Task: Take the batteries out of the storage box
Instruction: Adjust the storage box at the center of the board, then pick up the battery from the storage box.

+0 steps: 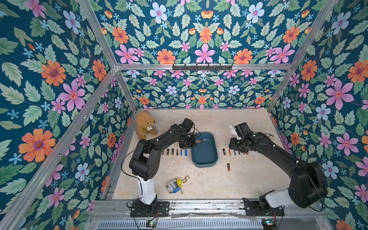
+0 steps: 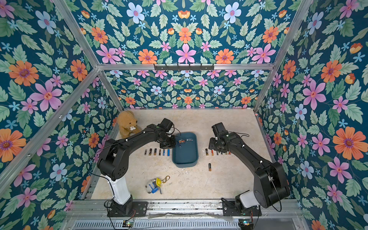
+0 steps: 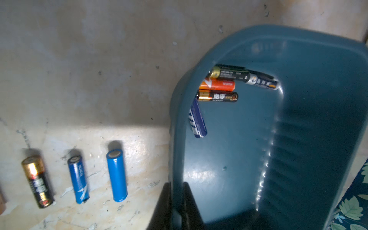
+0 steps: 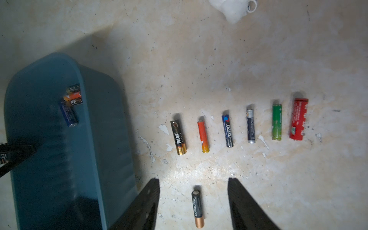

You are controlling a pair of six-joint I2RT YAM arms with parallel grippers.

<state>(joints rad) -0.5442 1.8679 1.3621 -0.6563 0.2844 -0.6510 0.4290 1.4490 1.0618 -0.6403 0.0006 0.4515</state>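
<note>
The teal storage box sits mid-table. Several batteries lie bunched inside against its far left wall. My left gripper is shut on the box's left wall, one finger inside and one outside. My right gripper hangs open to the right of the box, holding nothing. In the right wrist view a lone black-and-copper battery on the table shows between the fingers.
Rows of batteries lie on the table left and right of the box. A teddy bear sits far left, a small white toy behind the right arm, a keychain toy near the front.
</note>
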